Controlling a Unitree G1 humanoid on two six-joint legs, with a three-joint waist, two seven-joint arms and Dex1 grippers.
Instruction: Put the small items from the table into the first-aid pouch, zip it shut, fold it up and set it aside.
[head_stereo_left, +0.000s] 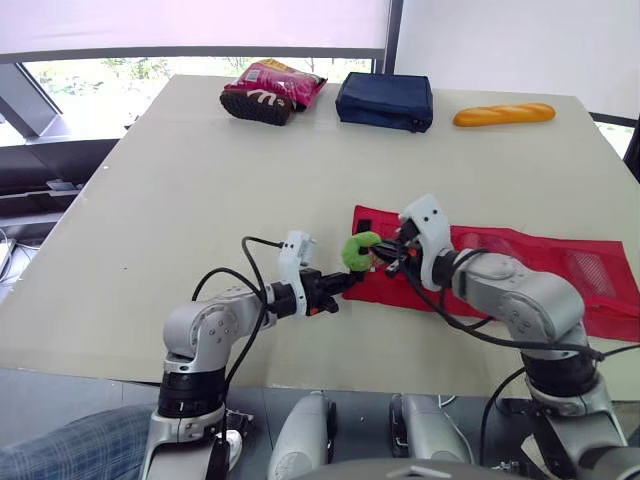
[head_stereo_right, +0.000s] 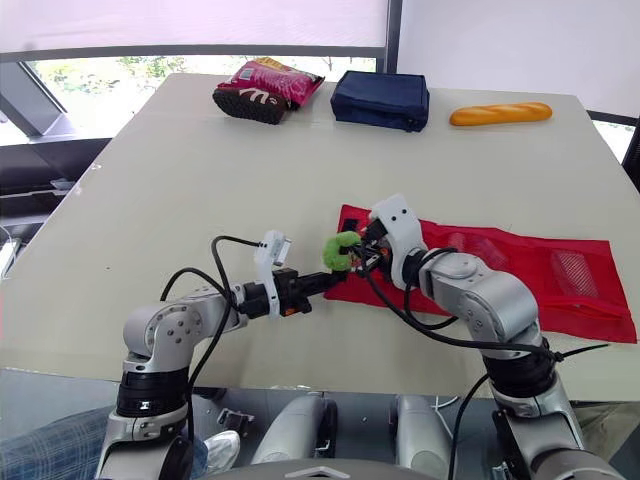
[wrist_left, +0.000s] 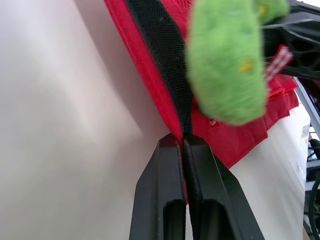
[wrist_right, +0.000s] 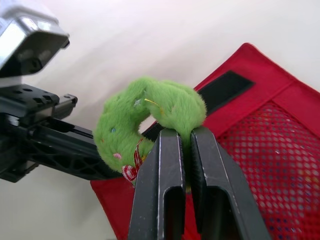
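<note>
The right end effector (wrist_right: 186, 134) grips the green fuzzy ring (wrist_right: 145, 115) over the red pouch (head_stereo_left: 540, 262), whose edge the left end effector (wrist_left: 183, 142) pinches.

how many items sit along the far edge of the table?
4: a pink snack packet and a dark brown item toward the robot's left, a navy pouch in the middle, and a bread roll to the right. Something small could be hidden behind the navy pouch.
</note>
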